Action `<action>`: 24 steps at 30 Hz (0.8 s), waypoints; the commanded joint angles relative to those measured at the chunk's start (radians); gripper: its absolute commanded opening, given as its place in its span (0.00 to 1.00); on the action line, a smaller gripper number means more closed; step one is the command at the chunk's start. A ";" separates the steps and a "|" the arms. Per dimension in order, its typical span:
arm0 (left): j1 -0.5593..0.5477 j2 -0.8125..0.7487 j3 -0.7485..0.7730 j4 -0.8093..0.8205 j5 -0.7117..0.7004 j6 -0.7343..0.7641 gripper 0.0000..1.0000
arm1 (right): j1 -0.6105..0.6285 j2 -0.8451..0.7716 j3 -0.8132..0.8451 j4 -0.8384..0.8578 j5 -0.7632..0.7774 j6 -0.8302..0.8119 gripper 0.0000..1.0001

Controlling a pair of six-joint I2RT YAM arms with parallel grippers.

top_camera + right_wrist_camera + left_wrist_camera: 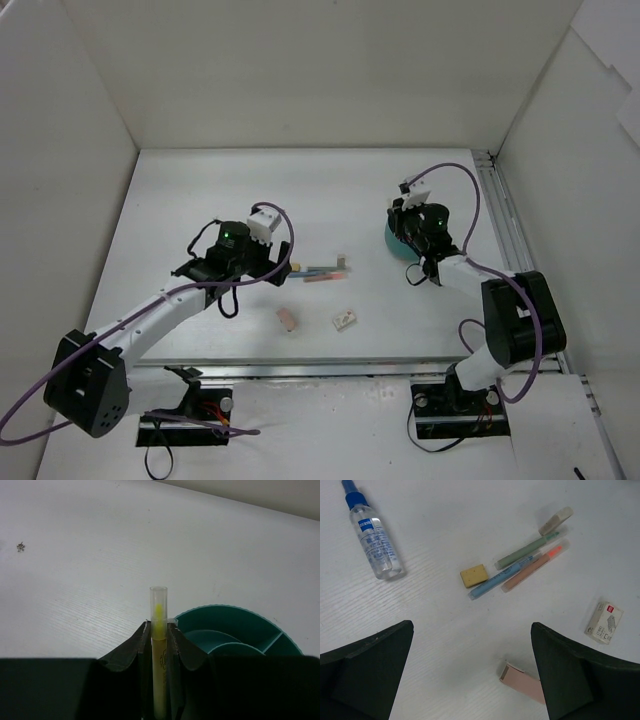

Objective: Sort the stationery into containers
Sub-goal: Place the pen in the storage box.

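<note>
Bottom left of the top view, the left arm stretches diagonally toward centre, left gripper (472, 627) spread wide over open white table (445, 645); green, blue and orange pens (502, 577) lie beyond. Farther right, the right gripper (159, 627) pinches a yellow plastic highlighter stick (158, 600) just beside the round teal divided plastic bowl (235, 614).

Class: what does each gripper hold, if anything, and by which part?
The right gripper holds a yellow highlighter by its barrel, clear-capped end sticking out. The left gripper is open and empty.
</note>
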 commanded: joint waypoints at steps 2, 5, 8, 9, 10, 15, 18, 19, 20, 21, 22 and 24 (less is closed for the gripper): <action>-0.024 0.014 0.070 0.044 0.023 0.047 1.00 | -0.009 -0.092 -0.017 0.113 -0.014 0.011 0.17; -0.033 0.025 0.073 0.047 0.023 0.051 1.00 | -0.009 -0.144 -0.042 0.113 -0.024 0.017 0.32; -0.056 0.046 0.085 0.046 0.053 0.073 1.00 | -0.009 -0.210 -0.059 0.113 -0.037 0.021 0.39; -0.065 0.063 0.099 0.043 0.070 0.079 1.00 | -0.009 -0.245 -0.063 0.113 -0.046 0.023 0.41; -0.074 0.074 0.107 0.038 0.076 0.100 1.00 | -0.007 -0.264 -0.068 0.113 -0.050 0.032 0.46; -0.142 0.150 0.168 0.013 0.115 0.162 1.00 | -0.011 -0.408 -0.088 0.110 -0.052 0.096 0.86; -0.166 0.214 0.208 0.006 0.214 0.214 1.00 | -0.008 -0.487 -0.115 0.101 -0.027 0.132 0.98; -0.175 0.233 0.219 -0.009 0.234 0.222 1.00 | -0.012 -0.511 -0.129 0.085 -0.018 0.148 0.98; -0.184 0.256 0.243 -0.022 0.260 0.237 1.00 | -0.014 -0.526 -0.134 0.072 0.009 0.158 0.98; -0.194 0.297 0.254 -0.031 0.256 0.242 1.00 | -0.014 -0.563 -0.135 0.052 0.019 0.164 0.98; -0.207 0.319 0.266 -0.049 0.250 0.246 1.00 | -0.017 -0.580 -0.135 0.003 0.028 0.172 0.98; -0.208 0.394 0.311 -0.062 0.248 0.252 1.00 | -0.023 -0.616 -0.125 -0.056 0.052 0.178 0.98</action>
